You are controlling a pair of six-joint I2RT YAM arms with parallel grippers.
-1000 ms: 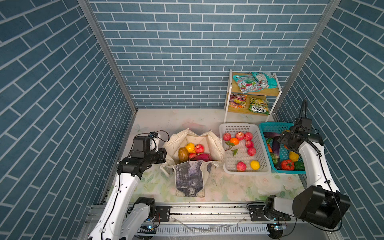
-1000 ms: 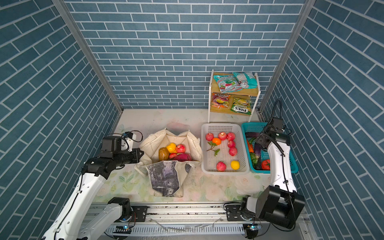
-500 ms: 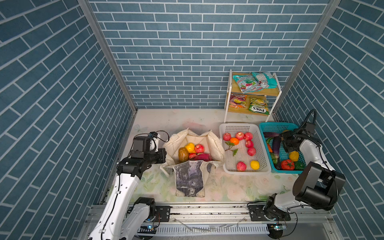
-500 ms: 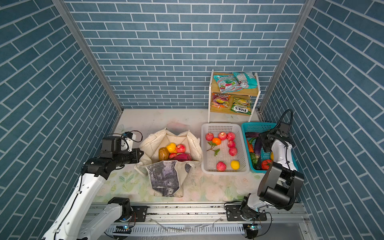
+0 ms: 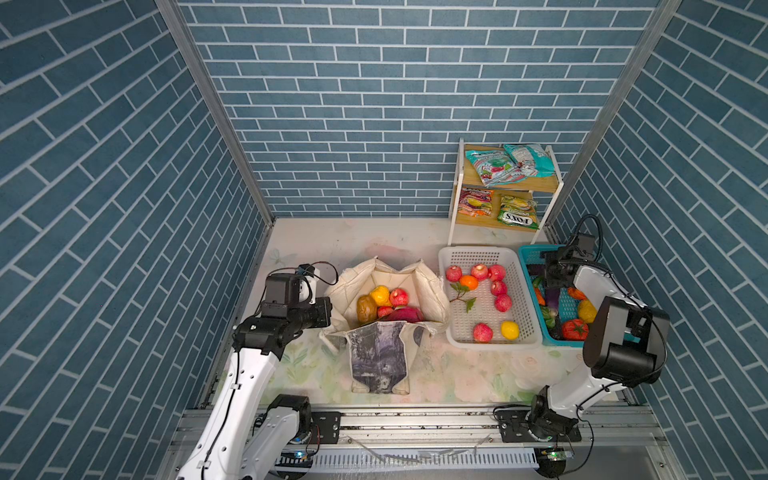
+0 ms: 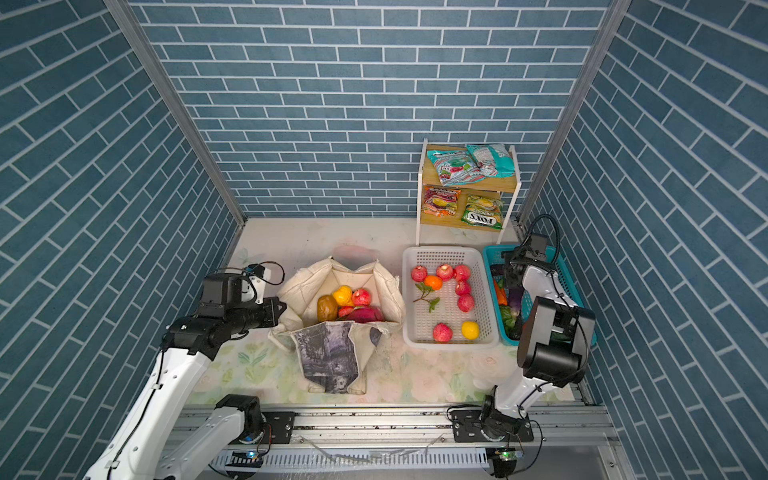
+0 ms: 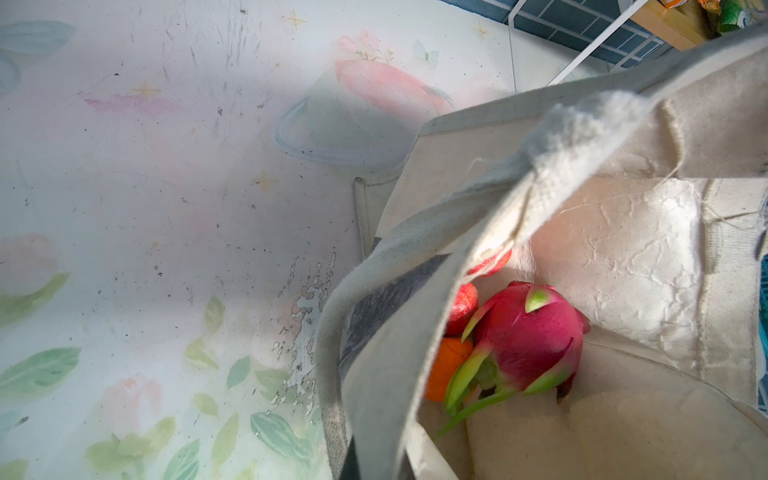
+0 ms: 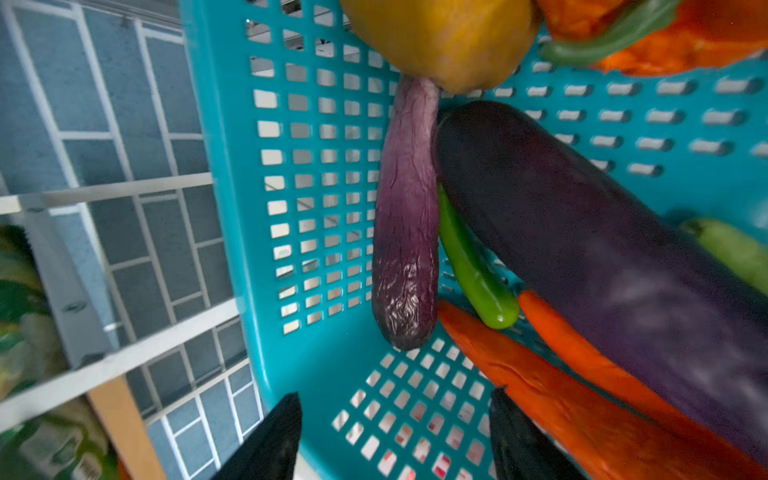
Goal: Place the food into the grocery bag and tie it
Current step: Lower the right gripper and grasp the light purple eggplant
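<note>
— Whereabouts of the grocery bag (image 5: 428, 291)?

— On the floral table mat (image 5: 316, 245), just left of the white perforated basket (image 5: 478, 251). Standing with its mouth wide open, grey-black printed panel flopped toward the front rail.

— Contents?

— In both top views: a pink dragon fruit (image 5: 401, 313), a red apple (image 5: 398, 297), a yellow fruit (image 5: 380, 295) and a brown potato-like piece (image 5: 365, 309). From the left wrist view, also an orange (image 7: 449, 365) tucked against the dragon fruit.

— State of the left gripper (image 5: 328, 309)?

— Closed tight, pinched on the bag's left rim. Just the dark fingertips in sight at the bottom edge of the left wrist view, with a raised canvas edge crossing close to the lens.

— And the right gripper (image 8: 395, 444)?

— Down inside the teal basket (image 8: 324, 374), right of the white one. Fingers (image 8: 270, 440) spread wide, holding nothing, with only perforated floor between them.

— Nearest food there?

— Ahead of the tips, a slim wrinkled aubergine (image 8: 409, 232) lying along the basket wall, beside a large dark aubergine (image 8: 602, 249), with a green chilli (image 8: 469, 270) wedged between the two. Close by one fingertip, an orange-red vegetable (image 8: 561, 407). At the slim one's far end, touching it, a yellow pepper-like piece (image 8: 440, 33).

— Elsewhere?

— In the white basket, six loose red apples (image 5: 503, 303), another orange (image 5: 468, 282) by a leafy sprig (image 5: 461, 297), and a small lemon-yellow fruit (image 5: 510, 329). On the corner shelf (image 5: 457, 195), teal snack packets (image 5: 505, 164) on top, two more packets (image 5: 498, 205) on the tier below.
</note>
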